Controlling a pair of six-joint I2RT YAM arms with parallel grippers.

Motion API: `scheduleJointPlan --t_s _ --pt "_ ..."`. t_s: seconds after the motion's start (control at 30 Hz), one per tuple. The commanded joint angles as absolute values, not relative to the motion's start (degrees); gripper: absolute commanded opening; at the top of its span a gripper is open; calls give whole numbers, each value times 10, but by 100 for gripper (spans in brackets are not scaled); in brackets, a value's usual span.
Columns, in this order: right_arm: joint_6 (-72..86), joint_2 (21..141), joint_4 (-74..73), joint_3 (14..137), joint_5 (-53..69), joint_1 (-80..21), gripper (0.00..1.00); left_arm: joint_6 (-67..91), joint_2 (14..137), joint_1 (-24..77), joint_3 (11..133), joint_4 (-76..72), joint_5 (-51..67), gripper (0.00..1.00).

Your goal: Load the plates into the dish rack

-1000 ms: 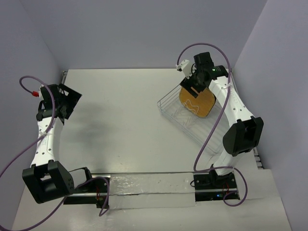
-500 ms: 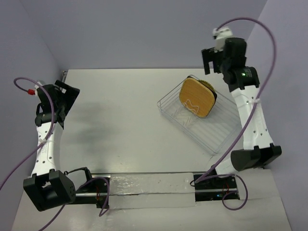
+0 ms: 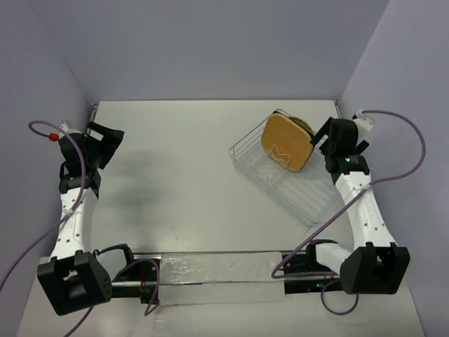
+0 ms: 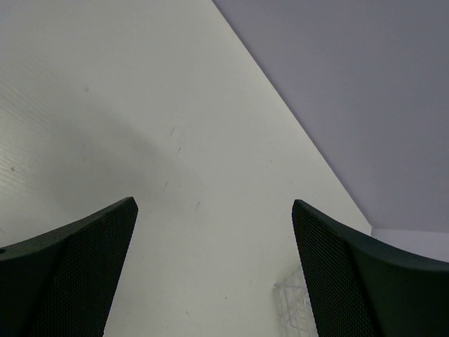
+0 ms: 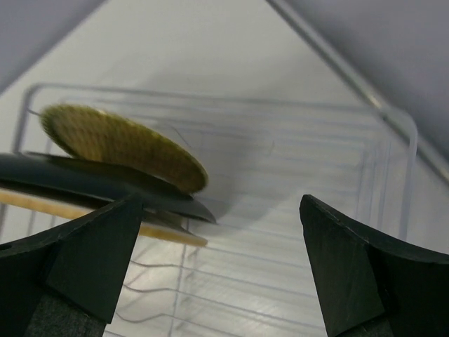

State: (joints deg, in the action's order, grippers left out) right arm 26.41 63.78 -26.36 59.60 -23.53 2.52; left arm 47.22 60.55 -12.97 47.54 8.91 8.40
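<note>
Top view: left fingers [image 3: 106, 133] spread wide and holding nothing, raised over the left side of the worktop [image 3: 182, 182], well apart from everything else. Right fingers [image 3: 324, 135] also spread and empty, just beside the far right edge of the dish rack [image 3: 319, 196]. Tan wooden plate [image 3: 286, 142] stands on edge in the rack's far end, leaning, ahead of the right fingers; rim of the woven plate [image 3: 303, 124] shows behind it. Left wrist view: both fingers wide apart with bare worktop between them; a corner of wire rack peeks in low, close to the right-hand finger. Right wrist view: fingers wide apart with the rack's wire floor between them. Beyond the left-hand finger the three plates stack edge-on: woven plate uppermost, black plate [image 5: 105, 184] under it, tan wooden plate lowest. No finger touches a plate.
</note>
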Motion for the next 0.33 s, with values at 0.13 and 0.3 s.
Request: scheduleJointPlan --t_s 0.13,0.3 --pt "316 489 -144 497 -315 25 100 455 600 -132 483 13 116 99" --pt "296 453 -121 466 -326 26 100 459 601 -132 479 9 119 99"
